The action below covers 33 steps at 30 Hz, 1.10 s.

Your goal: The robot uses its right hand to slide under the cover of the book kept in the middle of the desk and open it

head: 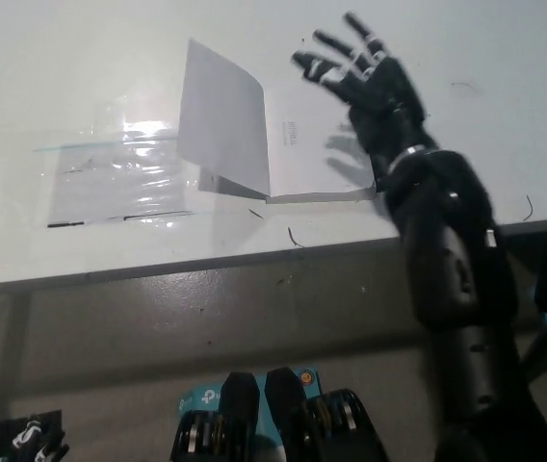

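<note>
The desk [81, 58] is taken as the reference landmark; it fills the upper part of the head view, and its near edge runs across the view below the book. The right arm [452, 289] is raised from the lower right, across that near edge. The book [283, 144] lies flat near the middle of the desk, close to the near edge, with a sheet of clear plastic film [110, 168] just beside it on the left. Its long axis appears to run roughly from the near edge toward the far side, and its spine is judged to lie at the fold where the raised leaf meets the exposed page, tilted slightly. The cover [223, 120] is seen standing up from that fold, unsupported and leaning toward the film side, with its free edge pointing up and away. The right hand [365, 82] is held above the right half of the book, clear of the cover, with nothing held and the fingers [326, 67] spread apart. The left hand [28, 438] is only partly shown at the lower left, below the desk edge, and the state of its fingers cannot be told. The main risk is judged to be a fall-back: since the cover is not pressed flat and no contact is kept on it, it may swing shut again over the exposed page. A second risk is that a sweeping contact by the fingers against the standing cover may crease it or push the whole book sideways on the smooth desk surface.
</note>
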### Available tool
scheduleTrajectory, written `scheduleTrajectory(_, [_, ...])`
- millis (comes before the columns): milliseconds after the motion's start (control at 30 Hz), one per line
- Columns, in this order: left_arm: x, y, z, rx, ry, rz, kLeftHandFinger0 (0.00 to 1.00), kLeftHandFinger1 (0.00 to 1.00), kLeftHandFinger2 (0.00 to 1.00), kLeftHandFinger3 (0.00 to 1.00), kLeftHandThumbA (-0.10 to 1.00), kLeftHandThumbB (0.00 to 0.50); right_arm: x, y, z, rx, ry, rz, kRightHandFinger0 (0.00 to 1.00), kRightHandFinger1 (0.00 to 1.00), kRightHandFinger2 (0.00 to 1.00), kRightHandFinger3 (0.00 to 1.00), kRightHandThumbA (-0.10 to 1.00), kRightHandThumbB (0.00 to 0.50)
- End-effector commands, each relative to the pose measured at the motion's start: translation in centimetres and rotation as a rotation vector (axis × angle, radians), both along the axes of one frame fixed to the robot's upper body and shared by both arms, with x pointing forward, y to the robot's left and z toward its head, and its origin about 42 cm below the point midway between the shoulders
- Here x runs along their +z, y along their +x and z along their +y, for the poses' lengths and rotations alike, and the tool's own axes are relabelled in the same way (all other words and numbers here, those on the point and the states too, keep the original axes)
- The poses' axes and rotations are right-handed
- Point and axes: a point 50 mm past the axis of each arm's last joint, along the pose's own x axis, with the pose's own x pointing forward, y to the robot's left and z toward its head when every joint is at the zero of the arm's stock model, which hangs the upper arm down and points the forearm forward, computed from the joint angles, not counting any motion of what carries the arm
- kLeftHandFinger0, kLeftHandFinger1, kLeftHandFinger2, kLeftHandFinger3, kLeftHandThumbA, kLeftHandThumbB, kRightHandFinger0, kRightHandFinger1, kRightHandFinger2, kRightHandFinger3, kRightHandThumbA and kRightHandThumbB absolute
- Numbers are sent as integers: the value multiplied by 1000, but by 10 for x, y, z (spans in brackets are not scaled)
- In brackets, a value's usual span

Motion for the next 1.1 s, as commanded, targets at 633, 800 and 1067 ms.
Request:
scheduleTrajectory(633, [-11, -32, 7, 105, -29, -53, 857, 710, 775, 853, 886, 207, -75, -136, -219, -359, 499, -6, 719, 649, 741, 981, 1000, 246])
scheduleTrajectory(800, [-16, -36, 7, 110, -40, -57, 896, 752, 811, 876, 869, 224, -110, -170, -236, -476, 522, 37, 674, 605, 691, 959, 1000, 275])
scheduleTrajectory(1067, [-15, -34, 9, 92, -26, -64, 879, 756, 851, 922, 917, 190, -173, -192, -225, -536, 589, 155, 747, 675, 770, 1000, 1000, 231])
